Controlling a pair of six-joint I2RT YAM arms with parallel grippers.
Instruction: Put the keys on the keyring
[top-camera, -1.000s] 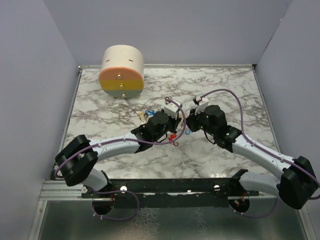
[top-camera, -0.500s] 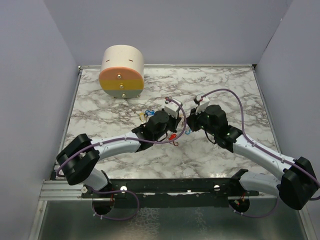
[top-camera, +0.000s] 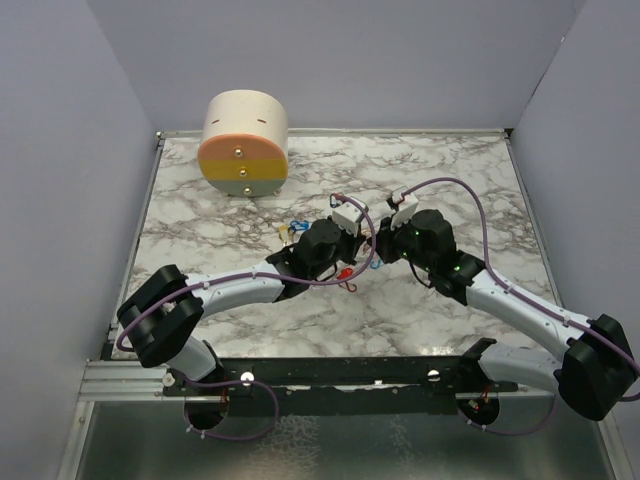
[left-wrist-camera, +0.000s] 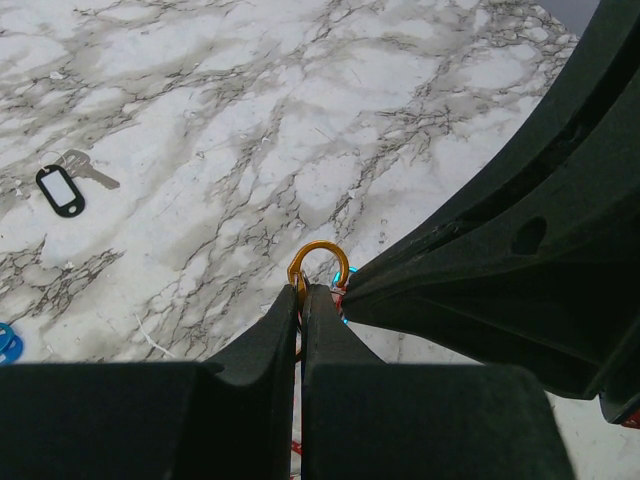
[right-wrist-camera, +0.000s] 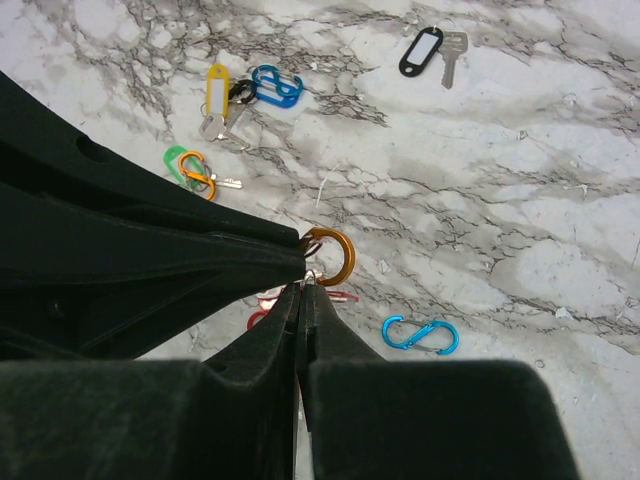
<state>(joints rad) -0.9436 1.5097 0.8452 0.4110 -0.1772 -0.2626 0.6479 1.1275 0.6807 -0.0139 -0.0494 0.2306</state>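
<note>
My left gripper (left-wrist-camera: 302, 290) is shut on an orange keyring (left-wrist-camera: 320, 262), whose loop sticks out past the fingertips. My right gripper (right-wrist-camera: 303, 288) meets it tip to tip and is shut on a thin silver loop of a red key (right-wrist-camera: 268, 300), which hangs just under the keyring (right-wrist-camera: 335, 256). In the top view both grippers (top-camera: 358, 258) (top-camera: 376, 252) touch over the table's middle. Loose keys lie on the marble: a blue clip (right-wrist-camera: 421, 335), a black tag (right-wrist-camera: 420, 50), a yellow tag (right-wrist-camera: 217, 88), another blue clip (right-wrist-camera: 277, 86) and a green tag (right-wrist-camera: 180, 163).
A big cream-and-orange cylinder (top-camera: 244, 143) stands at the back left of the marble table (top-camera: 450, 170). Grey walls close in both sides and the back. The loose pieces (top-camera: 290, 230) lie around the left wrist.
The left arm has edged slightly to the right, bringing the two wrists closer together. Both grippers stay shut as before.
</note>
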